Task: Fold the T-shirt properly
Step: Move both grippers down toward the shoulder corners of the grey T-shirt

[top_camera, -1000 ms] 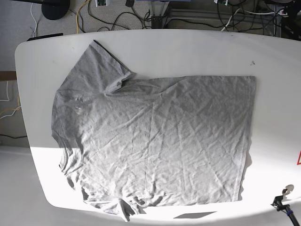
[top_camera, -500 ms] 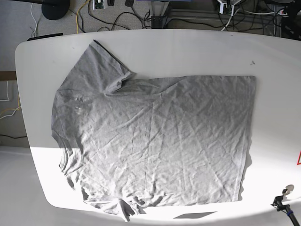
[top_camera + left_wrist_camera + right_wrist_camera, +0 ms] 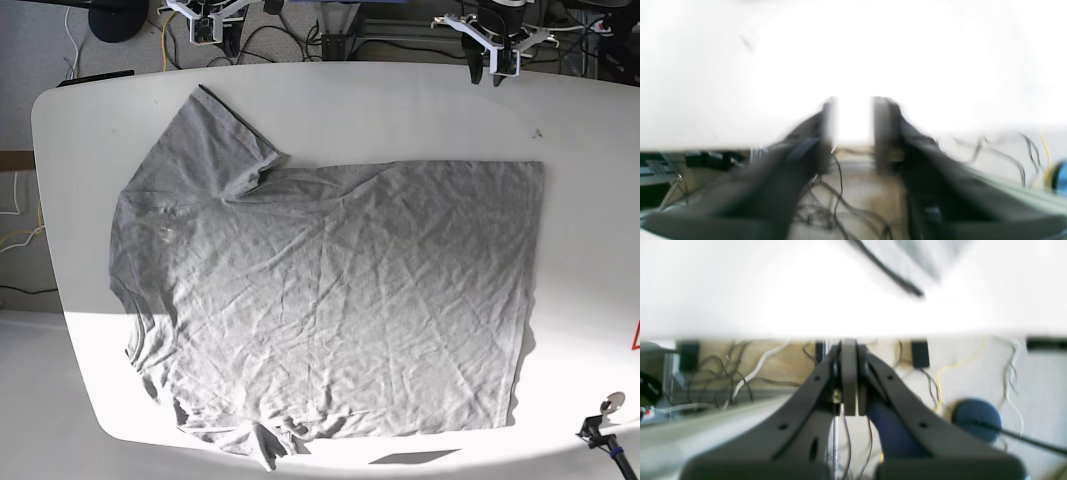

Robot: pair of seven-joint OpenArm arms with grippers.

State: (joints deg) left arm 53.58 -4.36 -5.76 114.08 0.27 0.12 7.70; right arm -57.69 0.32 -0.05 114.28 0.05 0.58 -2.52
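The grey T-shirt [image 3: 330,290] lies spread flat and wrinkled on the white table [image 3: 400,100], collar end to the left, hem to the right. No lettering shows. My left gripper [image 3: 485,72] hangs over the table's far edge at the right, apart from the shirt. In the left wrist view it [image 3: 853,120] is open and empty, and blurred. My right gripper [image 3: 217,38] is beyond the far edge at the left, near the upper sleeve. In the right wrist view it [image 3: 849,373] is shut and empty, with a blurred bit of the shirt [image 3: 927,253] at the top.
Cables [image 3: 260,40] and a black stand base [image 3: 115,15] lie on the floor behind the table. A small black clamp [image 3: 600,428] sits at the front right corner. A red mark [image 3: 635,335] shows at the right edge.
Both grippers have come further into the base view at the table's far edge; only small parts of them showed before. The T-shirt has not moved.
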